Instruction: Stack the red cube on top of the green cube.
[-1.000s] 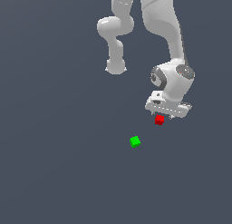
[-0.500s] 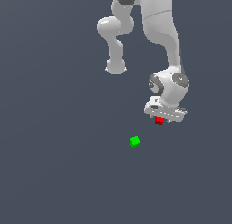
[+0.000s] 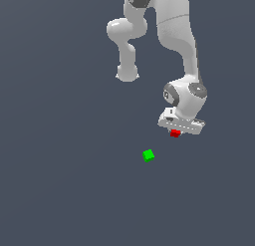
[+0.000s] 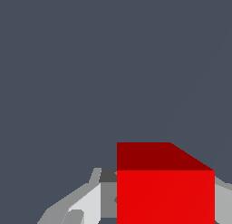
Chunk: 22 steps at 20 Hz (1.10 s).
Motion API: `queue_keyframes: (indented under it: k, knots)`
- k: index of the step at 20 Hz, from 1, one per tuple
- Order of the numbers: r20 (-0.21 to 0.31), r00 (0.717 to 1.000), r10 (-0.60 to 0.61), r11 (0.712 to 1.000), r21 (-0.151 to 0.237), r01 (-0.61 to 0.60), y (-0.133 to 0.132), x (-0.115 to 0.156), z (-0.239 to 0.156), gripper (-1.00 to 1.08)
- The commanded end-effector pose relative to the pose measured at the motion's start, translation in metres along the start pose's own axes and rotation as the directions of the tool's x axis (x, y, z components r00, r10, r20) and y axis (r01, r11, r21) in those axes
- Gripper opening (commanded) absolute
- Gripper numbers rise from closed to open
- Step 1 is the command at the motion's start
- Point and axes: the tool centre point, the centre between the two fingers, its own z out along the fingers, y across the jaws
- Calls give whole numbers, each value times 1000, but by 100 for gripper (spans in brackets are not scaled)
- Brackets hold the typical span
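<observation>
The claw (image 3: 175, 132) is closed on the red cube (image 3: 175, 133), which sits between its fingers. The green cube (image 3: 148, 155) lies apart, toward the exterior view's left and nearer.

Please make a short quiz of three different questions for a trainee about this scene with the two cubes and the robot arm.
1. True or false: the red cube already rests on top of the green cube.
2. Multiple choice: in the exterior view, where is the green cube relative to the gripper? A) lower and toward the view's left; B) directly under it; C) higher and toward the view's right.
3. Short answer: which cube does the wrist view show?

Key
1. False. The red cube sits between the gripper's fingers, apart from the green cube.
2. A.
3. Only the red cube, close between the fingers; the green cube is not in that view.
</observation>
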Motion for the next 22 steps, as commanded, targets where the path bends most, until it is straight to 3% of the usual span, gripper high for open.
queue_keyframes:
  k: [1,11,22]
  knots:
    - [0,1000,1,1000,0,-1,0,0,0,-100]
    - [0,1000,1,1000,0,-1,1,0,-11,-100]
    - [0,1000,1,1000,0,-1,1,-1,-78,-100]
